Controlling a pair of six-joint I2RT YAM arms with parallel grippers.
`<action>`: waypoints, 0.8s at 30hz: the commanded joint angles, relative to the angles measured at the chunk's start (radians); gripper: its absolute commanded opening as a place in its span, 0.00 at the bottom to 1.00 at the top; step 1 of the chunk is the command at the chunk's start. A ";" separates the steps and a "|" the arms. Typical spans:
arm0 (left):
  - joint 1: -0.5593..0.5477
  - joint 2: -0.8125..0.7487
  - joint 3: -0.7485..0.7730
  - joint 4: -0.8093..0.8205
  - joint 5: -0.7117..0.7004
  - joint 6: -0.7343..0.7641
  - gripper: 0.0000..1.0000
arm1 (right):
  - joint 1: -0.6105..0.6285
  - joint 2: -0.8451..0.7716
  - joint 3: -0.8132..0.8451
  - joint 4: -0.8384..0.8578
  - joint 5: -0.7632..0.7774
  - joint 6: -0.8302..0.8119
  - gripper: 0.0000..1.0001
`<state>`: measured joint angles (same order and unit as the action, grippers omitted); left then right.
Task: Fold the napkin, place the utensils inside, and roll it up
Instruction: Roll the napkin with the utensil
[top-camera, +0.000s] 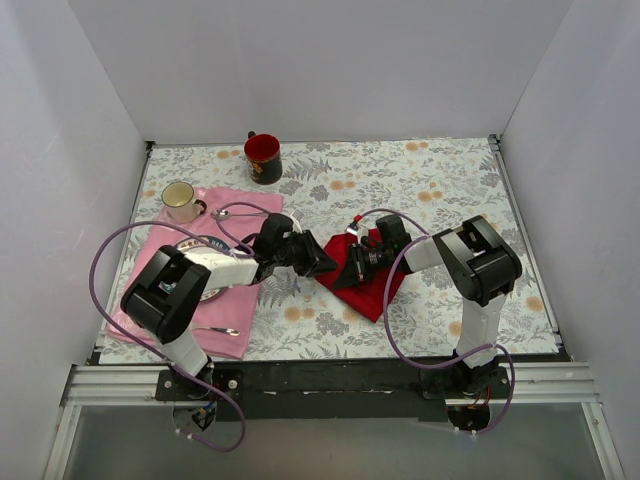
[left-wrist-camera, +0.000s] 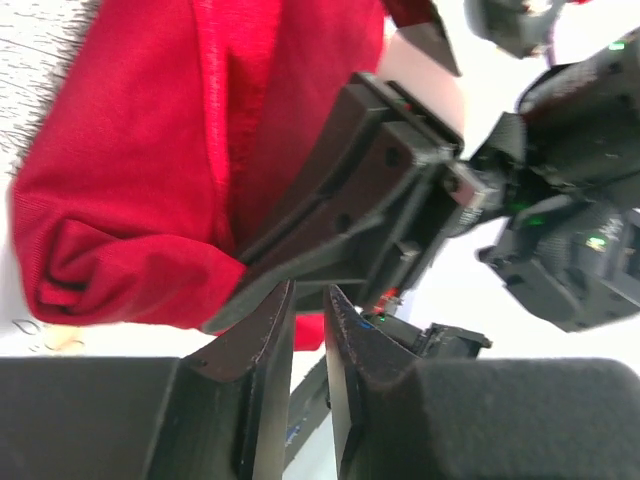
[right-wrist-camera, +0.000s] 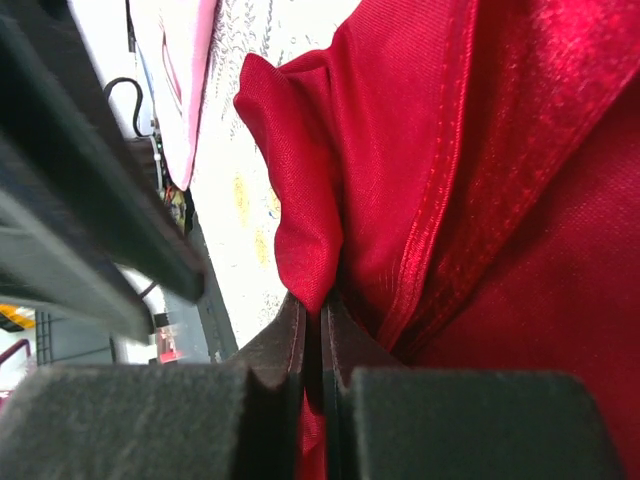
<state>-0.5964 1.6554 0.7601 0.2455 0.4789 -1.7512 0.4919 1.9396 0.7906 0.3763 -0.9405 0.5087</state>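
The red napkin (top-camera: 372, 285) lies bunched on the floral table, right of centre. My right gripper (top-camera: 347, 272) is at the napkin's left edge. In the right wrist view it (right-wrist-camera: 322, 300) is shut on a fold of the napkin (right-wrist-camera: 310, 230), which rises from between the tips. My left gripper (top-camera: 322, 264) faces it from the left, tips almost against it. In the left wrist view its jaws (left-wrist-camera: 308, 292) stand a narrow slit apart with nothing between them, just below the napkin (left-wrist-camera: 130, 200) and the right gripper's black finger (left-wrist-camera: 370, 190). The utensils are out of both wrist views.
A pink placemat (top-camera: 165, 235) lies at the left with a plate (top-camera: 213, 290) under my left arm. A silver spoon (top-camera: 232, 212) and a silver fork (top-camera: 218, 330) lie on the mat. A cream mug (top-camera: 180, 200) and a red mug (top-camera: 263, 158) stand behind.
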 joint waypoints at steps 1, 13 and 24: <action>0.010 0.027 -0.016 0.024 -0.020 0.036 0.17 | -0.003 -0.011 0.030 -0.120 0.057 -0.027 0.08; 0.024 0.113 -0.033 -0.011 -0.091 0.094 0.12 | -0.003 -0.080 0.137 -0.411 0.164 -0.192 0.35; 0.032 0.126 -0.027 -0.018 -0.082 0.107 0.11 | 0.011 -0.252 0.202 -0.711 0.377 -0.406 0.61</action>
<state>-0.5755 1.7767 0.7429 0.2733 0.4332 -1.6821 0.4931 1.7794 0.9855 -0.1944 -0.6731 0.2035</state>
